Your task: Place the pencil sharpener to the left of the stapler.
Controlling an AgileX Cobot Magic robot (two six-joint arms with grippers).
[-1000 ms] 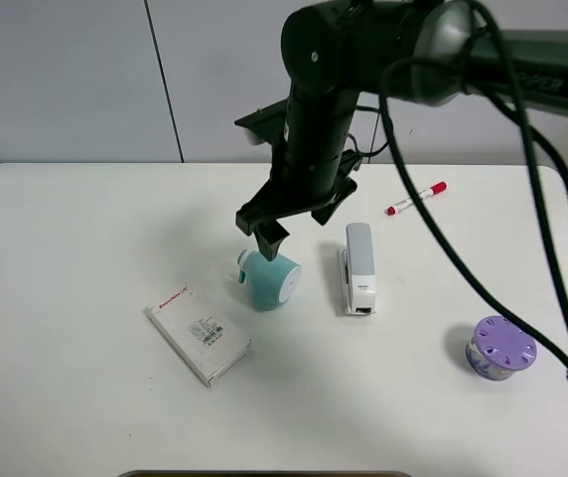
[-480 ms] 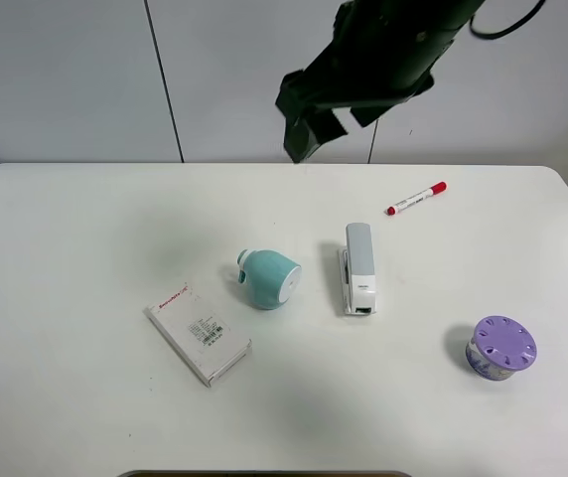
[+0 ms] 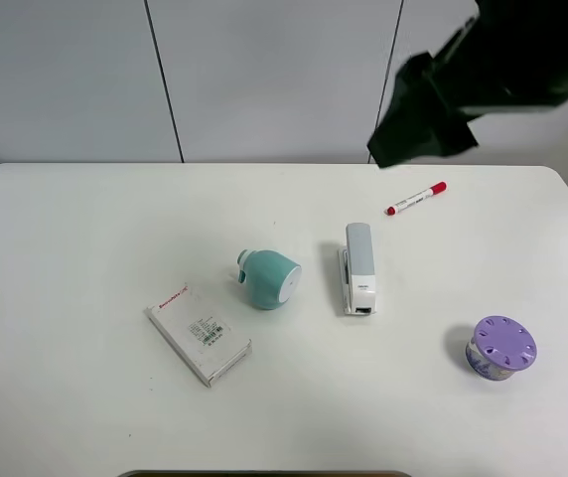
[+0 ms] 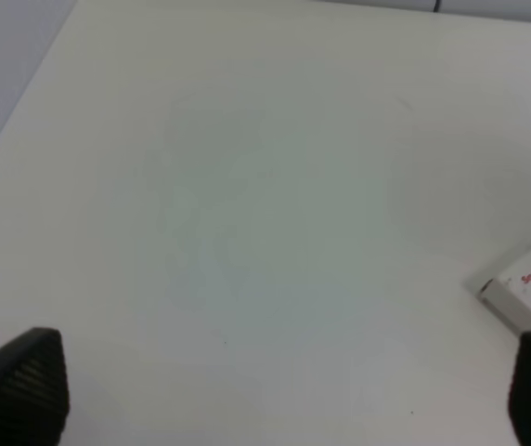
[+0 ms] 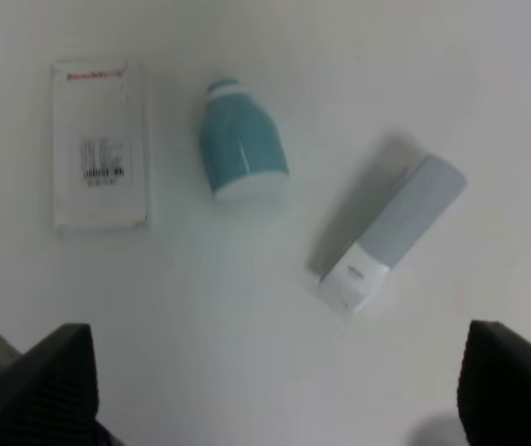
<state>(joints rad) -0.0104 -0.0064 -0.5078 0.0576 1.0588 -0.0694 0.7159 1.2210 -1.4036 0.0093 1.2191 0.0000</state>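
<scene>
- Pencil sharpener (image 3: 268,279) lies on its side on the table (image 3: 85,238), just left of the stapler (image 3: 358,266), apart from it.
- Right gripper (image 5: 275,390): fingers spread wide, empty, high above.
- Left gripper (image 4: 289,386): wide open, empty.
- Judgement: placement looks complete; next move only calls for clearing away.

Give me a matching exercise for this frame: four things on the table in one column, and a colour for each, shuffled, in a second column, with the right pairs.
Things:
1. pencil sharpener
2. stapler
3. round container
4. marker

Colours:
A. purple
B. white with a red cap
C. teal with a white face
D. light grey and white

Pairs: 1-C, 2-D, 3-A, 4-B
</scene>
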